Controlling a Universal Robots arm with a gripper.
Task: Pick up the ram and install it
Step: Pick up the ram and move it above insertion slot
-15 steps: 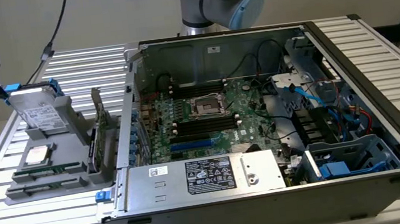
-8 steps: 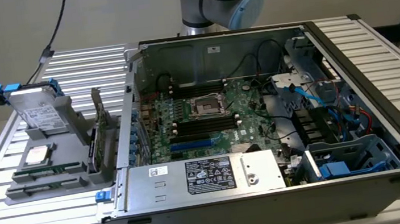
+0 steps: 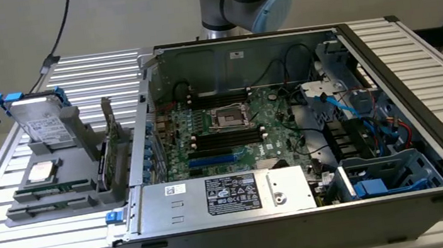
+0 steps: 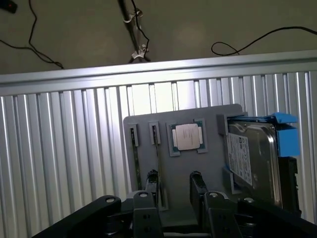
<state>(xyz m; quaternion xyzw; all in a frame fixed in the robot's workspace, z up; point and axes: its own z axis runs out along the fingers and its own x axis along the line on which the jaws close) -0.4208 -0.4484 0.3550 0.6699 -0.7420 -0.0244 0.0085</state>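
One gripper [image 4: 174, 177] | jaws part open (nothing held) | aimed at holder [image 4: 208, 166] bearing ram [image 4: 135, 163]

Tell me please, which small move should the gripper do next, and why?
Probably shift sideways to centre over the ram nearest the processor. The gripper is open and holds nothing, and that stick in the grey holder lies beside one jaw, not between both.
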